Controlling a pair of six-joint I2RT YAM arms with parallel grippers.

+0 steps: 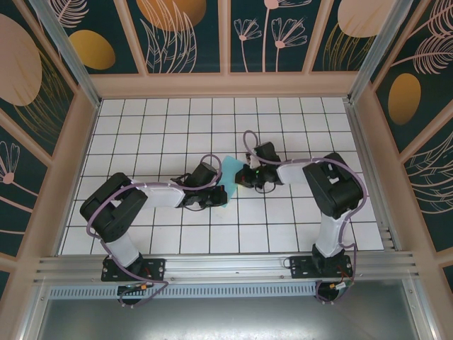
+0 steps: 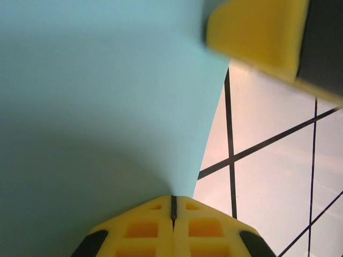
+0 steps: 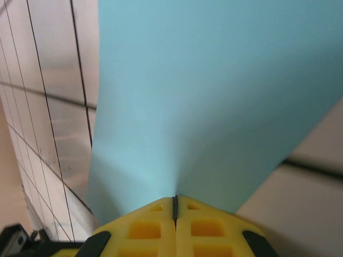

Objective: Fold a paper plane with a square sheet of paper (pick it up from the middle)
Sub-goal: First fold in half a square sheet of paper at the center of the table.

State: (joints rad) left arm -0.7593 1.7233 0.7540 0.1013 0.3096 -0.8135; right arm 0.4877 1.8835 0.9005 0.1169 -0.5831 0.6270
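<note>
Fingers [image 2: 144, 233] of the left gripper [image 2: 173, 202] pressed together, pinching an edge of the square sheet of paper [image 2: 102, 96]; likewise at the right gripper [image 3: 174, 202]. From above, largely hidden behind both wrists, just a cyan sliver mid-table. Arms stretched inward and low over the white grid table [image 1: 141, 134], wrists facing each other. Plain light blue, unmarked, gently curved between the grips.

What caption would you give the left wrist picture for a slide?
Left arm's yellow jaws pinched shut on the light-blue sheet of paper, with the white gridded table beyond.
</note>
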